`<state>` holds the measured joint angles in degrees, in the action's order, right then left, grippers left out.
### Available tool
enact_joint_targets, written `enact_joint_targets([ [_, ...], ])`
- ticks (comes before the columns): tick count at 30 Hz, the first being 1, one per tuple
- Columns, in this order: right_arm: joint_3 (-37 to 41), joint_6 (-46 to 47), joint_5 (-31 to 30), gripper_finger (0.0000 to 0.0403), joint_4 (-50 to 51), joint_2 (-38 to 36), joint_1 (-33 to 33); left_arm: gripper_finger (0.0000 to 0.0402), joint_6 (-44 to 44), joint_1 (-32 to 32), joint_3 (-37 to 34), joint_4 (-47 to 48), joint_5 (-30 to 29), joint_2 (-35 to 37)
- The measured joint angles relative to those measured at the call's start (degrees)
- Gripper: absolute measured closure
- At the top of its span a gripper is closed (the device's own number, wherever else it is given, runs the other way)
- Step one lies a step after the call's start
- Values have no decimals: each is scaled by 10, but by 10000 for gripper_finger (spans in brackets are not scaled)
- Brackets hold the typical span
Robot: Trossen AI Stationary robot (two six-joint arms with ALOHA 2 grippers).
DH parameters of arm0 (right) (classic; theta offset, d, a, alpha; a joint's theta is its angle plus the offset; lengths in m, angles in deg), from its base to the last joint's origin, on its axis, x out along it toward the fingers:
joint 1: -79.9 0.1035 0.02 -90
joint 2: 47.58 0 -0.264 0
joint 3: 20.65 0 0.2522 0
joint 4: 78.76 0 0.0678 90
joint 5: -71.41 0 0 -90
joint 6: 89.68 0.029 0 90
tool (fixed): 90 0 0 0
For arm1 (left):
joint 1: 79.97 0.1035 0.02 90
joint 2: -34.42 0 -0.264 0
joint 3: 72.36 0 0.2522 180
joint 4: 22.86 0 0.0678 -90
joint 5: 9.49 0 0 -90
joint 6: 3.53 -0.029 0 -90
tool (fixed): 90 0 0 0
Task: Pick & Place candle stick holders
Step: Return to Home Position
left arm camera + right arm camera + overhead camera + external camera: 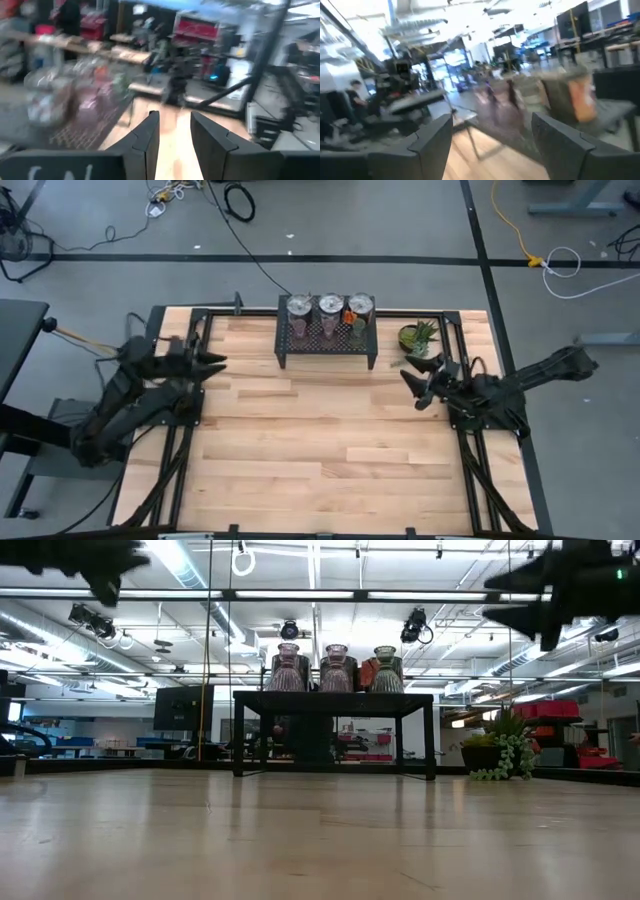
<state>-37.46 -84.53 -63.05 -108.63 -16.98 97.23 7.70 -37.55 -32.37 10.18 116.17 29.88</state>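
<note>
While the left gripper (218,364) hangs empty near the counter's (320,450) left edge, fingers slightly apart, the candle stick holders (329,316) stand in a row on the black mesh rack (328,350) at the far edge's middle. The right gripper (410,387) hangs empty, fingers wide apart, near the right edge. Placing looks finished, with only parking the arms left.

Pale wood-plank desk (330,440), black frame round edge. Grey concrete floor (400,220) all about, black tape lines (300,258), black cable coil (240,202). Beyond: open workshop, long ceiling strip lights (315,565), exposed ducts, dark monitor (183,707), red bins (545,708) on shelving.
</note>
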Motion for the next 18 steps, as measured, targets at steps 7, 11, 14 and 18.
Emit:
enact_joint_targets([
  [7,21,4,0,134,3,38,-18,287,18,-36,-166,-171,-119,7],
  [11,21,21,15,134,-30,60,-26,287,49,-81,-257,-278,-181,-2],
  [14,21,30,-13,134,-28,90,-37,287,31,-138,-257,-267,-248,-18],
  [18,22,7,40,134,-94,133,-73,287,-4,-232,-257,-301,-300,-17],
])
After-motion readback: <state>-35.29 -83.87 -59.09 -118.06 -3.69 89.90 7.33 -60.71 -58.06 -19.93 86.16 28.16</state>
